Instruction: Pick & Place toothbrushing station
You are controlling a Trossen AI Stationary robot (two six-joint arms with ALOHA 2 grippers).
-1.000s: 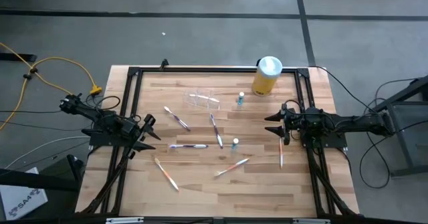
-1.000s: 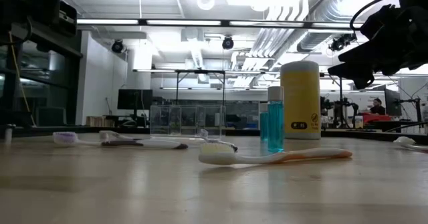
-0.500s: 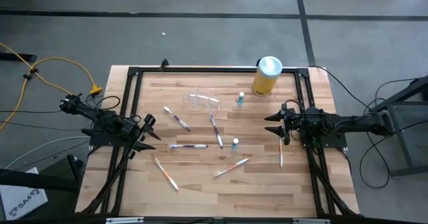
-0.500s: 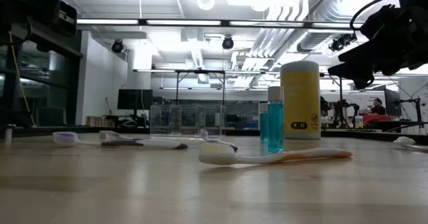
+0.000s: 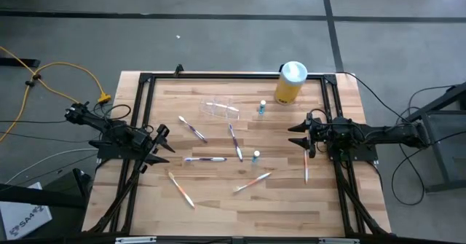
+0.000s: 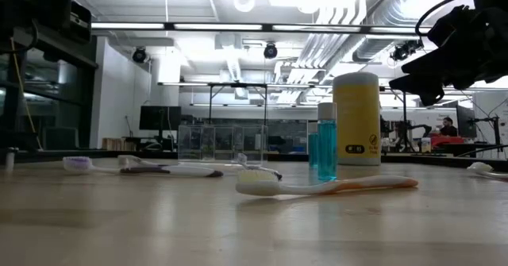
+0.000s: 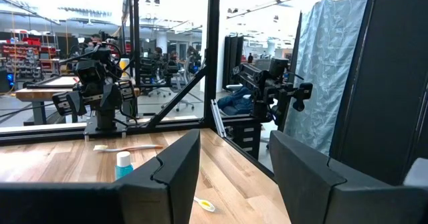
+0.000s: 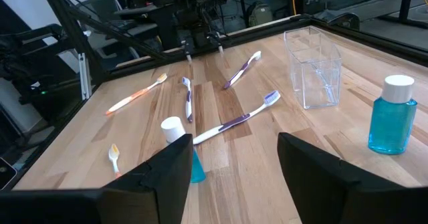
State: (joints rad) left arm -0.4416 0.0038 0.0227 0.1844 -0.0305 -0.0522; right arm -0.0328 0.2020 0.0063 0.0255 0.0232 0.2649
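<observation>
left claw [image 5: 166, 143] open at table edge; right claw [image 5: 297, 135] open opposite

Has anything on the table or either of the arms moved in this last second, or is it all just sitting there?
Nothing visibly changed. The left gripper and right gripper wait open at the table's two sides, holding nothing. The clear holder, the yellow canister, the two blue bottles and the scattered toothbrushes lie where they were.
</observation>
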